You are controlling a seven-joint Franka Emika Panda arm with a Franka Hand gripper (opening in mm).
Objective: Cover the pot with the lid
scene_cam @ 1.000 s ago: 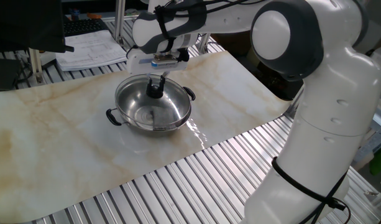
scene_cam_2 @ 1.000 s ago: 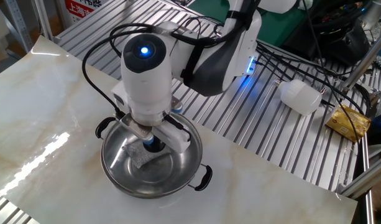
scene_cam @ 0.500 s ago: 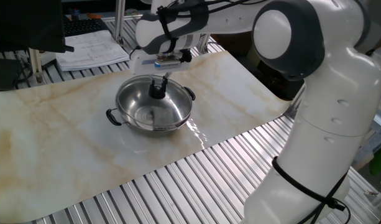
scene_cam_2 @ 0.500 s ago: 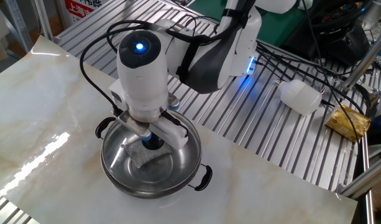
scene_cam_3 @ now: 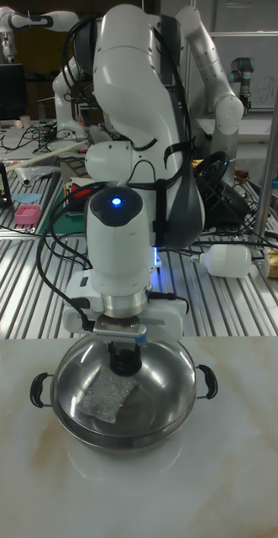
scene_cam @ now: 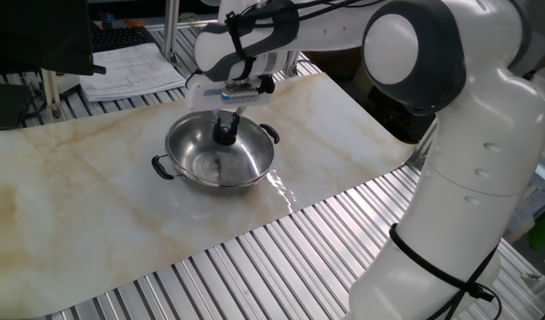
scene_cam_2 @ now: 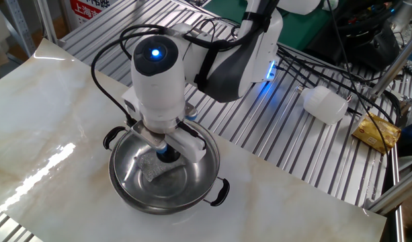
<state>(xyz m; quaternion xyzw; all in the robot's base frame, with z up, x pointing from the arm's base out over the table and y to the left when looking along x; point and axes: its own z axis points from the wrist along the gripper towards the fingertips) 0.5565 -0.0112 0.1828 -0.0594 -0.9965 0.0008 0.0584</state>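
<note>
The shiny steel pot with two black side handles stands on the marble sheet, also seen in the other fixed view and the tall view. The clear glass lid lies level over its mouth, and its thin rim lines up with the pot's rim. I cannot tell whether the lid rests on the pot or hangs just above it. My gripper points straight down over the pot's centre, shut on the lid's black knob. A grey glinting patch shows through the glass.
The marble sheet lies on a slatted metal table. A white light bulb, a yellow packet and cables lie behind on the slats. Papers sit at the far edge. The arm's white base stands at the right.
The gripper with the lid has shifted by only a few pixels over the pot. The pot has stayed in place.
</note>
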